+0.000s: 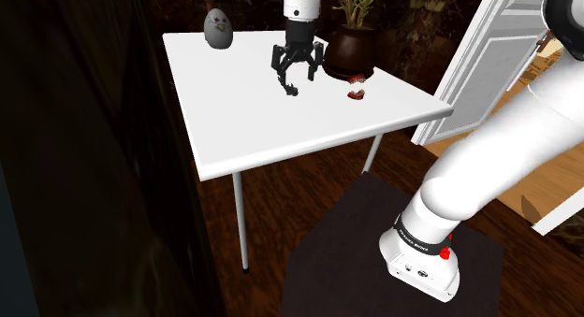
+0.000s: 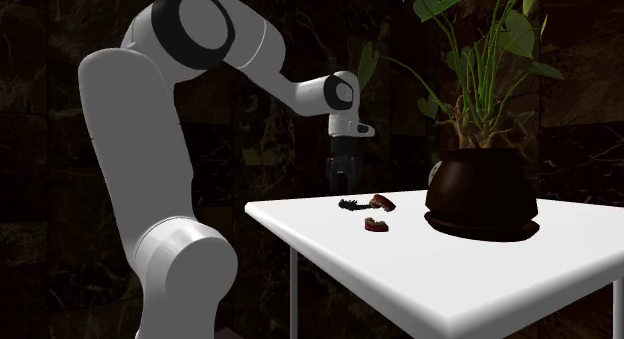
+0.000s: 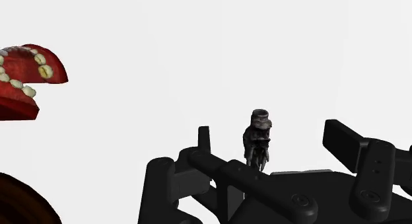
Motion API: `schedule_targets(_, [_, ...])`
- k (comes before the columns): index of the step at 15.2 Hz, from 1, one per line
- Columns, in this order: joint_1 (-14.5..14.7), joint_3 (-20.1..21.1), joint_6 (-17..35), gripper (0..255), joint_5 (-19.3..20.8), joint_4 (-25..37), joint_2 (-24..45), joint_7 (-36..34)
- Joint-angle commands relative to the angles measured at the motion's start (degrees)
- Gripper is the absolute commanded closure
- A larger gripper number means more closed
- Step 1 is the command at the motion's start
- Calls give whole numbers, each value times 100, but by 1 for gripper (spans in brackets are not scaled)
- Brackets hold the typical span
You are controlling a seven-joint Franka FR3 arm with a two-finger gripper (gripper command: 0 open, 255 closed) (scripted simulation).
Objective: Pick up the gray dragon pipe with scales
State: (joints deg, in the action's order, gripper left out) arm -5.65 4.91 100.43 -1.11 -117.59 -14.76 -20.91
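Note:
The dragon pipe [image 3: 259,142] is a small dark grey scaly piece lying on the white table [image 1: 281,137]. In the second exterior view the pipe [image 2: 351,204] lies just below my black gripper [image 2: 345,180]. My gripper [image 3: 277,142] is open, and the pipe lies on the table below its fingers [image 3: 348,142] without touching either. Seen from the shoulder, the gripper [image 1: 299,79] hangs over the table's middle with the pipe [image 1: 291,91] at its tips.
Red toy teeth [image 1: 357,89] lie close to the pipe, toward the shoulder view's right. A dark pot with a green plant [image 2: 480,192] stands behind them. A grey egg-shaped figure [image 1: 218,30] sits at the far corner. A white door [image 1: 487,53] is beyond the table.

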Motion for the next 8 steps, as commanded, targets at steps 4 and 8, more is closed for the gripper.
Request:
schedule_targets(4, [-144, -15, 161, 0, 240, 935, 968, -465])
schedule_targets(8, [-140, -18, 467, 0, 244, 646, 985, -474])
